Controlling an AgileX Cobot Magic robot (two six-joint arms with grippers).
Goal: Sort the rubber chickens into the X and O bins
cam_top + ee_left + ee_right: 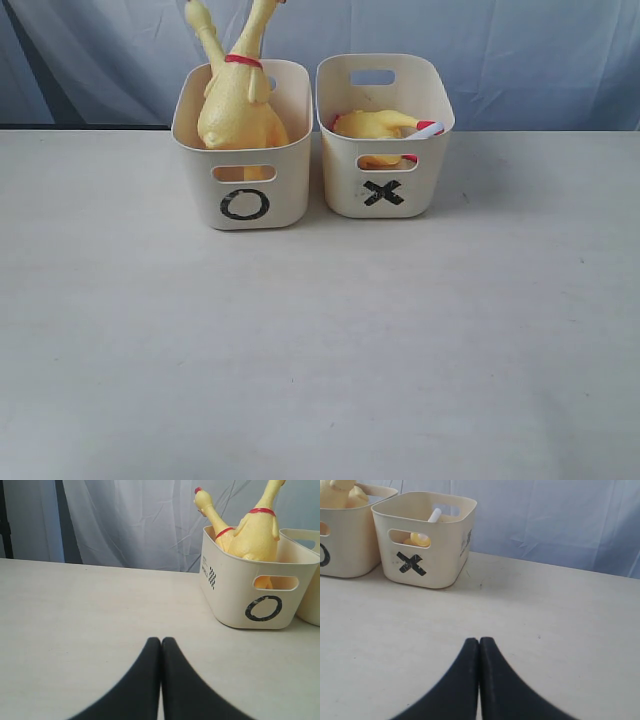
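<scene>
Left gripper (160, 642) jaws clenched, empty, well above table (320, 350). Right gripper (479, 642) same: clenched, empty. Both well apart from bins. O bin (290, 190): two long rubber chickens (238, 115) sticking above rim. X bin (430, 185) just beside: short rubber chicken (375, 124) lying inside

Cream O bin (290, 195), lettered in black, with a black-and-white check label (212, 577) on its side. Cream X bin (340, 185), marked in black likewise. Yellow chickens (240, 115) with red neck bands, one with a red comb. Yellow short chicken (375, 123) with a white tube (430, 129), red beside it. Pale off-white counter (320, 340). Pale blue-white curtain (520, 60). Black left gripper (161, 642) and right gripper (479, 642).
</scene>
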